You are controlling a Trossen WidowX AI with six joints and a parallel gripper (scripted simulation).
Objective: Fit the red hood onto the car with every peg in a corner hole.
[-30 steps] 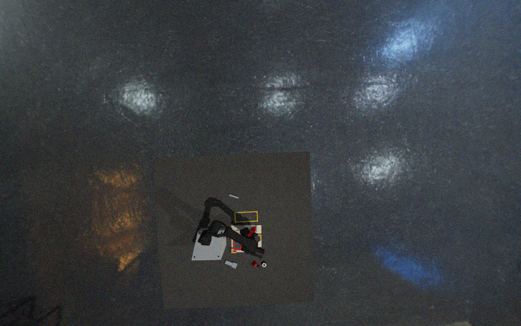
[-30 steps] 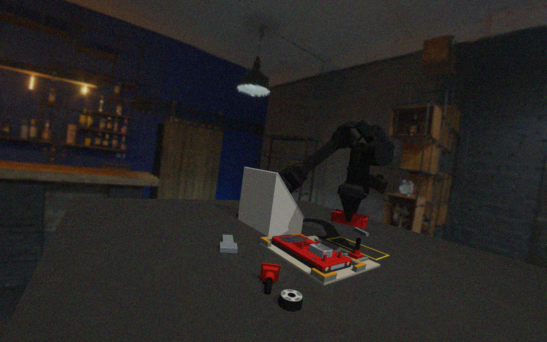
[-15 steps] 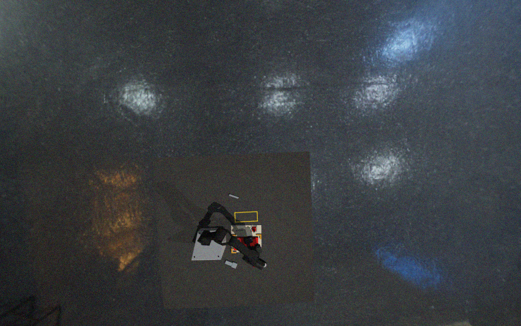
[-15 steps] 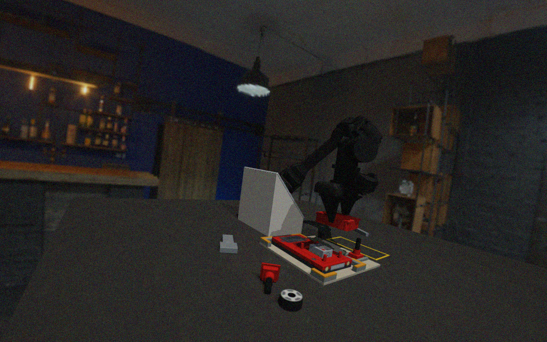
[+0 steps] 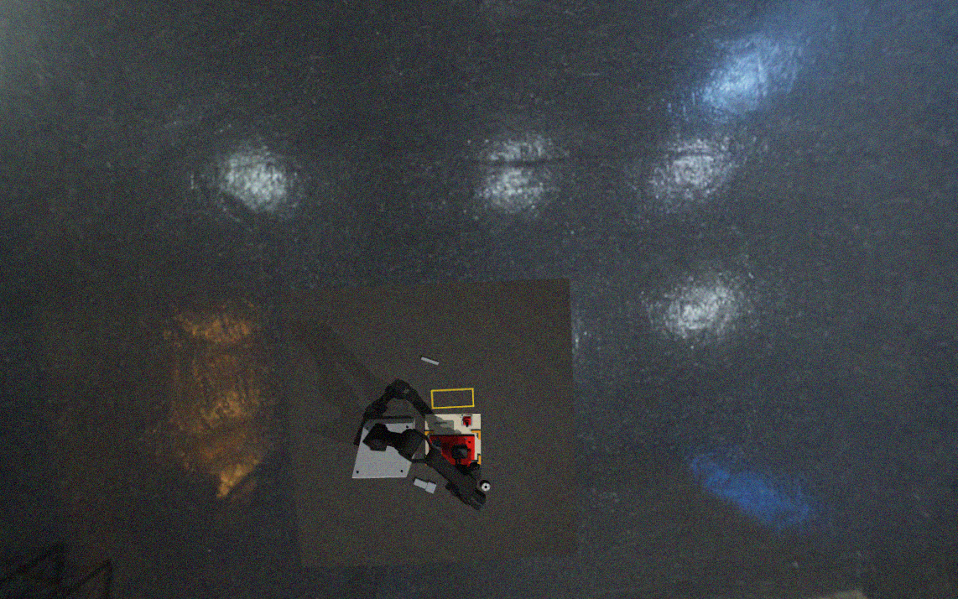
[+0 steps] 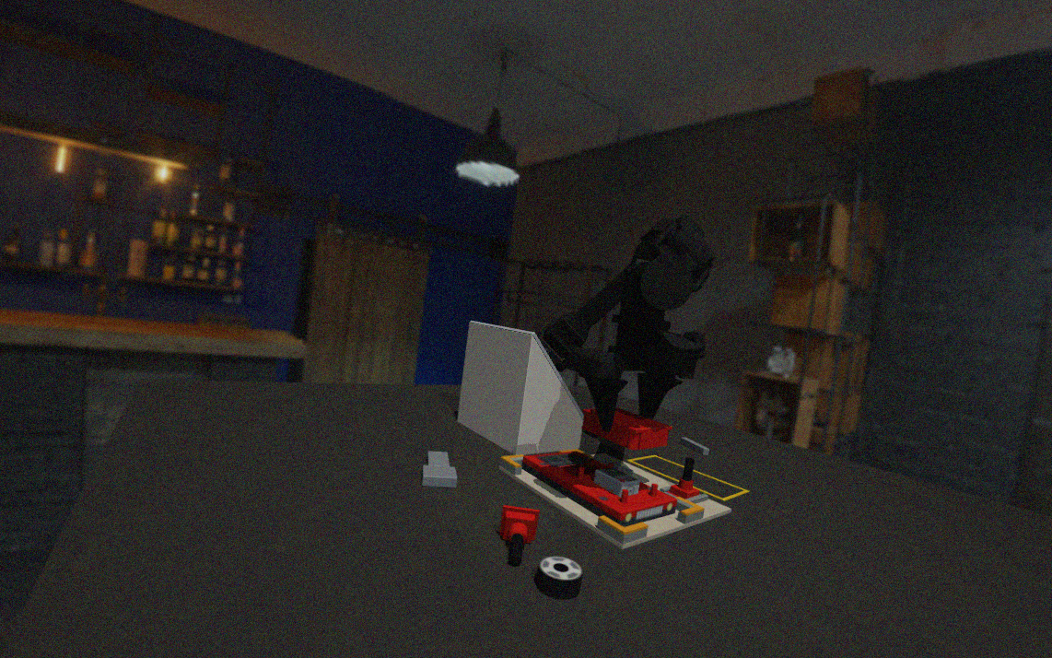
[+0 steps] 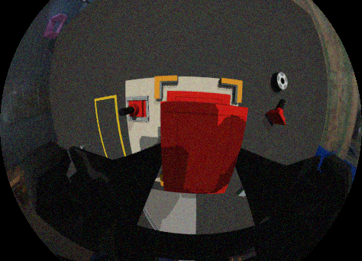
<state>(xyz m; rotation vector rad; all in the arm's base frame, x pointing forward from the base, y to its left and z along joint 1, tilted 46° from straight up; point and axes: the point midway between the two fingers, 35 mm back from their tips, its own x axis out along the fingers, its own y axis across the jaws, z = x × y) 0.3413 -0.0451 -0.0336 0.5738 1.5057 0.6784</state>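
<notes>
- Top view: the black gripper (image 5: 460,451) (image 6: 628,425) (image 7: 199,149) is above the cream jig plate (image 5: 476,428) (image 6: 714,511) (image 7: 137,89), between the table's left and right edges. The flat-roofed red hood (image 5: 450,450) (image 6: 645,434) (image 7: 202,130) and the red toy car chassis (image 5: 435,440) (image 6: 551,470) (image 7: 198,95) run together here, so alignment cannot be judged.
- Exterior view: the gripper stands fairly wide, its 2 fingers closed on the hood's opposite sides. That grip probably leaves the underside free for the pegs.
- The hood hangs apart from the chassis, roughly level, toward the table's far edge. Holding it raised likely keeps it off the grey engine block (image 6: 622,484) until its holes line up; 2 pegs show clearly at the near end.
- Orange-topped corner brackets surround the chassis, presumably to stop it sliding. No lidded container shows; the jig is the nearest thing to 1, holding the chassis and, in a grey square seat, a red piece with a black stem (image 5: 466,421) (image 6: 685,490) (image 7: 139,108).
- Toward the table's near edge, a black-and-white wheel (image 5: 485,486) (image 6: 560,577) (image 7: 282,81) lies outside the jig.
- Wrist view: the hood covers much of the chassis and looks nearly square to it. The 4 holes cannot be checked, so alignment should come before lowering.
</notes>
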